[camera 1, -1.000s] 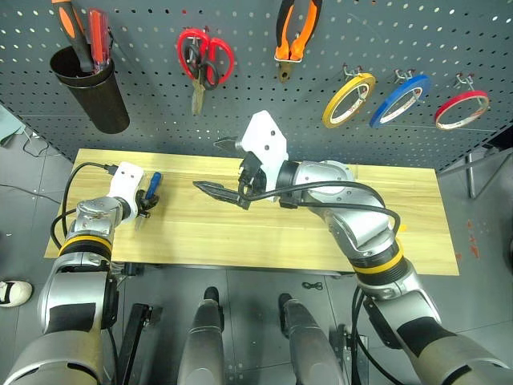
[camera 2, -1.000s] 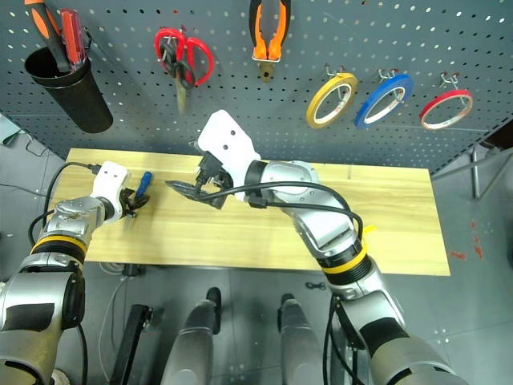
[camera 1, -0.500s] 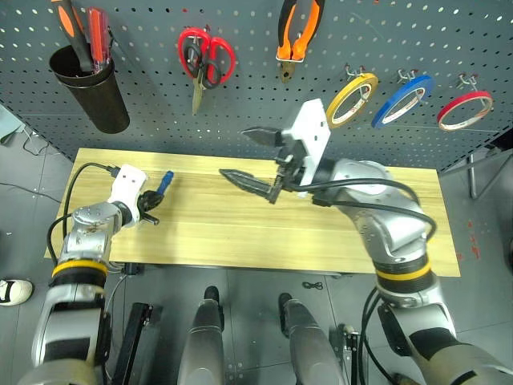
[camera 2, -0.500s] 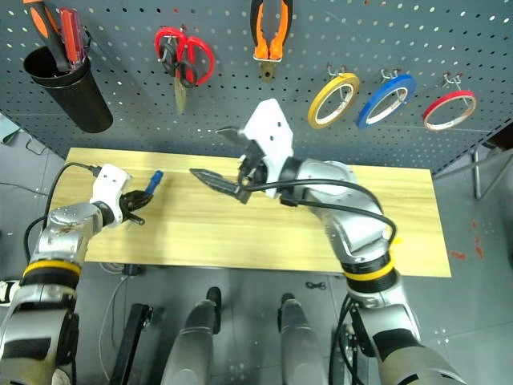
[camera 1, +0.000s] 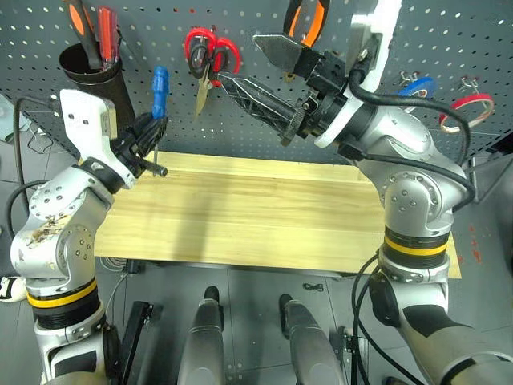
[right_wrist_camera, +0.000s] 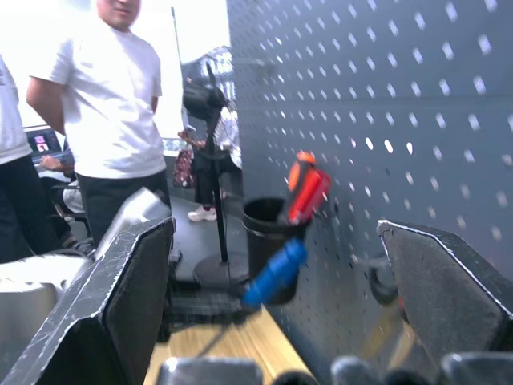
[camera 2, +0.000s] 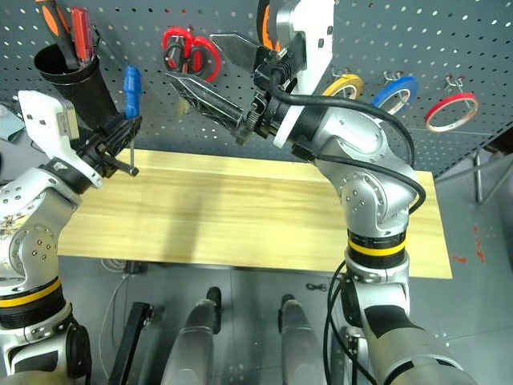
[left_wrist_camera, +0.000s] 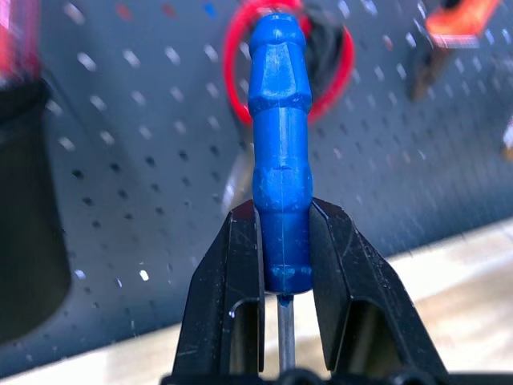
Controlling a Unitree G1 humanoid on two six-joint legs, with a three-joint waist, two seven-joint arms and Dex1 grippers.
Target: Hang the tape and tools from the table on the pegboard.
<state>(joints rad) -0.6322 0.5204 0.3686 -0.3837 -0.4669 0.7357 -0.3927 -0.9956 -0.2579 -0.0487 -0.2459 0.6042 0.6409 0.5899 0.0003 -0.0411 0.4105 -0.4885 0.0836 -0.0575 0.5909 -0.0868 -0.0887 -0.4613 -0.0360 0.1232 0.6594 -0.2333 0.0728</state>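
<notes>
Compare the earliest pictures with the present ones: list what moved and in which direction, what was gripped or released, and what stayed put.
The left gripper, shut on the blue-handled screwdriver, lifted it off the table up in front of the pegboard, handle upward. The right gripper rose too, jaws open and empty. Unchanged: the red tape, pliers and scissors hang on the pegboard.

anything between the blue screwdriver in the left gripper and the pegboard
Nothing visible blocks it. The left gripper holds the blue screwdriver upright before a bare stretch of pegboard, between the black cup and the red-handled scissors.
</notes>
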